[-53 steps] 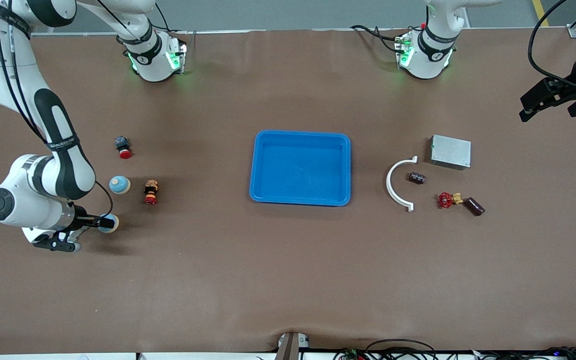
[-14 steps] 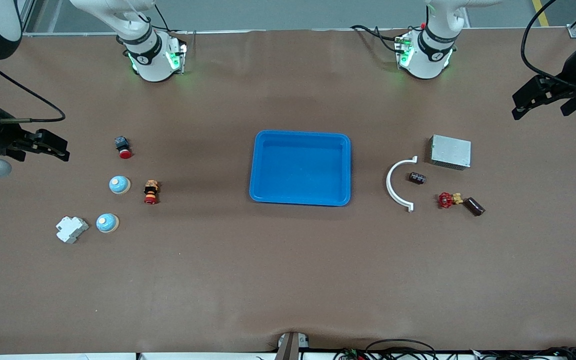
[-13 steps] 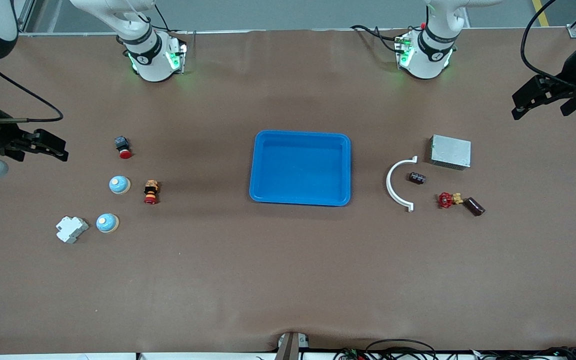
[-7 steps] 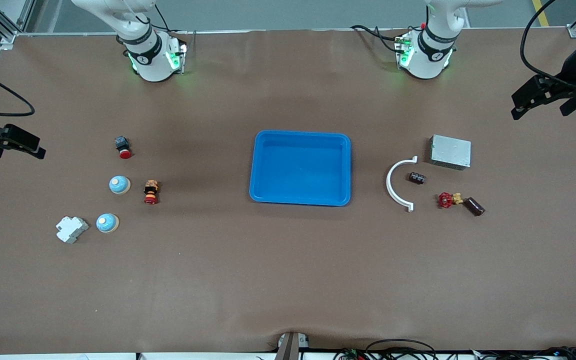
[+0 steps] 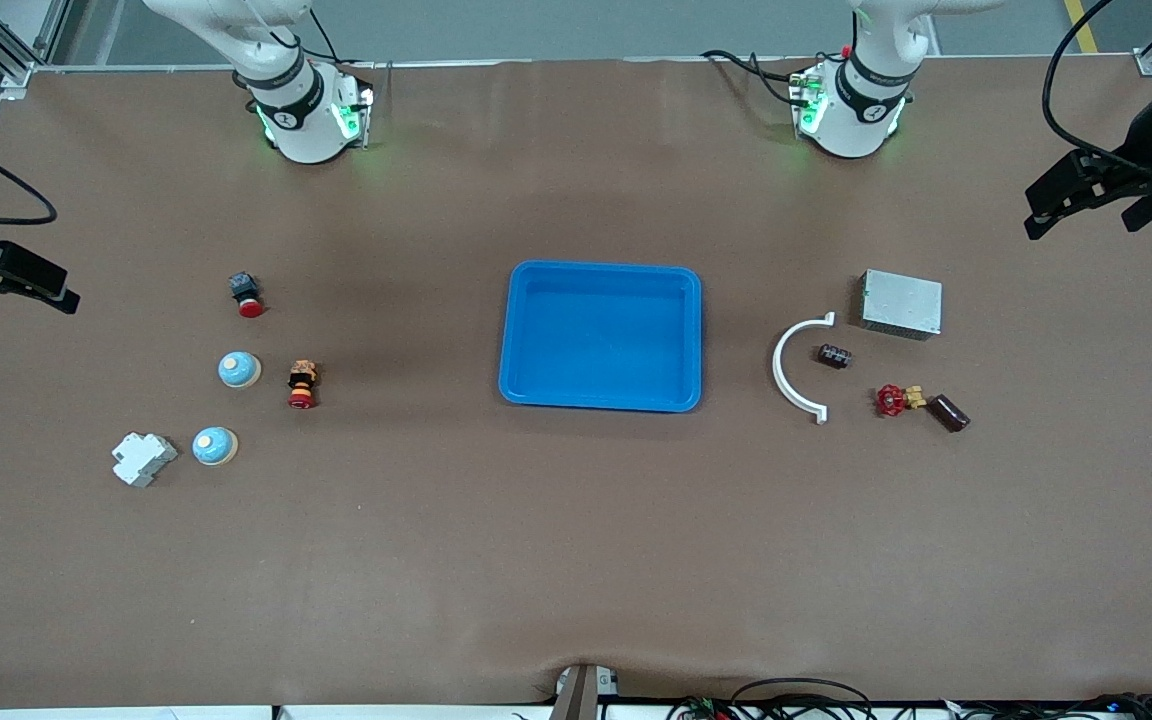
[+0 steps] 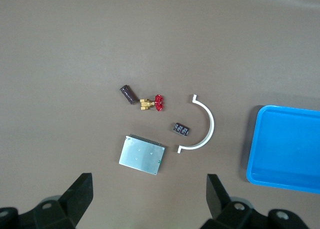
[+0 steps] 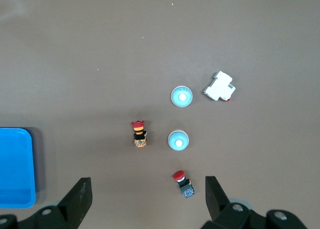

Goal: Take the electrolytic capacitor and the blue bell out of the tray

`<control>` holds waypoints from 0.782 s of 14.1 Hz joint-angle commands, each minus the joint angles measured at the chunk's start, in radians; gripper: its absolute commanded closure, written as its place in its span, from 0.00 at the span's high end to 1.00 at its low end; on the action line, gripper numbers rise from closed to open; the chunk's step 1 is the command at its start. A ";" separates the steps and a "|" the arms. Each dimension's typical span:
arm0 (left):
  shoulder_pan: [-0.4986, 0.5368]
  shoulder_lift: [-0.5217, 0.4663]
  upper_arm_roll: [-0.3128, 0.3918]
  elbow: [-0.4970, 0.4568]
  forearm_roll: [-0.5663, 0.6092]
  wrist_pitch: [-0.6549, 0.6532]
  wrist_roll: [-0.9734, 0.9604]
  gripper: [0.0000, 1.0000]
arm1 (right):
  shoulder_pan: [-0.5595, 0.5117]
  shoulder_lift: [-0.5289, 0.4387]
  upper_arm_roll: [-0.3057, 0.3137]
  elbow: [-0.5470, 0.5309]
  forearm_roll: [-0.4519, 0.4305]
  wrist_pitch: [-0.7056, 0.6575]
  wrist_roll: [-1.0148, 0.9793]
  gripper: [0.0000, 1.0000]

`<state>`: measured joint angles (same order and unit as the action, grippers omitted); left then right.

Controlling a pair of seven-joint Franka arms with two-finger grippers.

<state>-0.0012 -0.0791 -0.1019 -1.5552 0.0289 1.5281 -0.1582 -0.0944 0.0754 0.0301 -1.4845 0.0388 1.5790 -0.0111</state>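
Observation:
Two blue dome bells [image 5: 239,370] [image 5: 214,446] sit on the table toward the right arm's end; the right wrist view shows them too [image 7: 178,140] [image 7: 181,96]. A dark brown cylinder capacitor [image 5: 948,412] [image 6: 129,94] lies toward the left arm's end, beside a red valve [image 5: 894,400]. The blue tray [image 5: 526,385] lies mid-table with nothing in it. My right gripper [image 5: 36,285] [image 7: 145,196] hangs open high over the table's edge, holding nothing. My left gripper [image 5: 1041,212] [image 6: 148,196] hangs open and high, holding nothing.
Near the capacitor lie a white arc [image 5: 792,372], a small dark part [image 5: 834,356] and a silver box [image 5: 901,304]. By the bells are a white breaker [image 5: 144,459], a red push button [image 5: 247,295] and a red-yellow button [image 5: 302,385].
My right gripper has lifted away from the nearer bell and drawn back over the table's edge, uncovering the white breaker. The left arm has hardly moved.

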 commanded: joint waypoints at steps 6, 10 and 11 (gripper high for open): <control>0.003 -0.005 -0.004 0.018 -0.021 -0.013 -0.003 1.00 | -0.018 -0.022 0.008 -0.005 -0.005 -0.008 -0.020 1.00; 0.000 -0.005 -0.005 0.018 -0.024 -0.052 -0.006 1.00 | -0.015 -0.025 0.011 -0.005 -0.039 -0.013 0.002 1.00; 0.000 -0.005 -0.007 0.018 -0.026 -0.059 -0.004 1.00 | -0.015 -0.031 0.011 -0.005 -0.039 -0.014 0.006 1.00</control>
<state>-0.0037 -0.0791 -0.1033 -1.5476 0.0288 1.4988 -0.1582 -0.0966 0.0727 0.0293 -1.4843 0.0142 1.5787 -0.0160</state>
